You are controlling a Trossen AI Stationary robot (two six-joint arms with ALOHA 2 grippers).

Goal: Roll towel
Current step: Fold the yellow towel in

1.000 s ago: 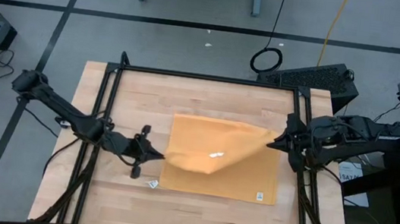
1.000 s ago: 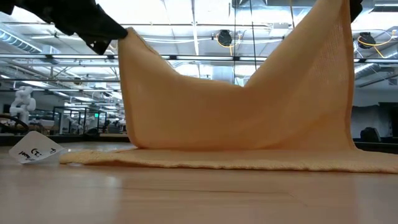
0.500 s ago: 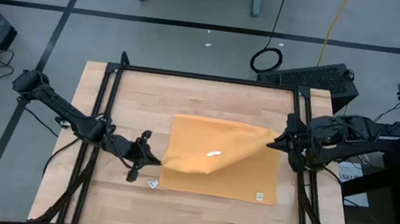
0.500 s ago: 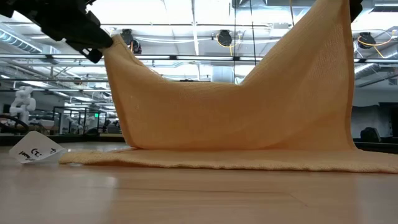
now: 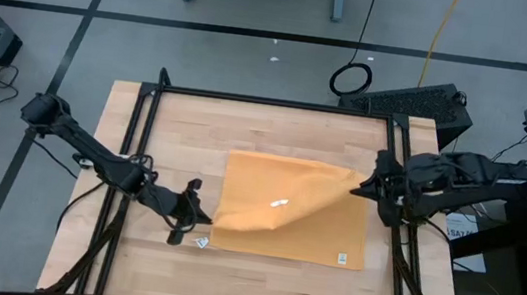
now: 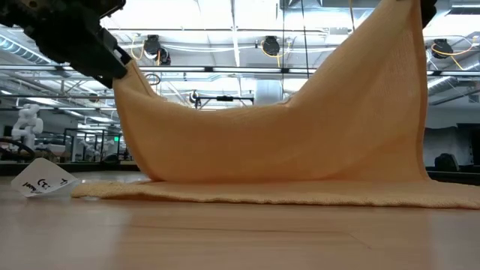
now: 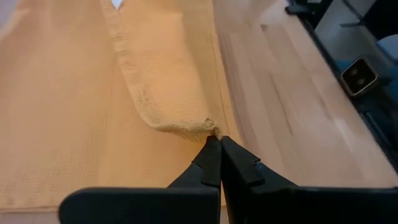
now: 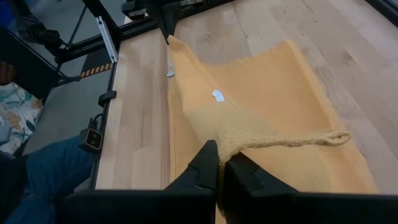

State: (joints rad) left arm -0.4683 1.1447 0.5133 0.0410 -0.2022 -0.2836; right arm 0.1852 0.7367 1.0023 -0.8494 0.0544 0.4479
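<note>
Here the worktop (image 5: pixel 266 128) carries the towel (image 5: pixel 319 225) toward its right edge, one layer flat, the other lifted. It looks soft, light and limp, sagging between grips, so corners are best held. My left end effector (image 5: pixel 205 217) and right end effector (image 5: pixel 359 189) each pinch a raised corner.

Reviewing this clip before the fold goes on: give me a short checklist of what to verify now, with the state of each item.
1. Left gripper shut on a corner of the towel: ok.
2. Right gripper shut on the opposite corner: ok.
3. Edge between the grippers lifted off the table: ok, though it sags in the middle.
4. Rest of the towel lying flat: ok.
5. Small white tag at the towel's left edge: in view.
6. Grip firm enough to carry the edge over: cannot tell.
</note>
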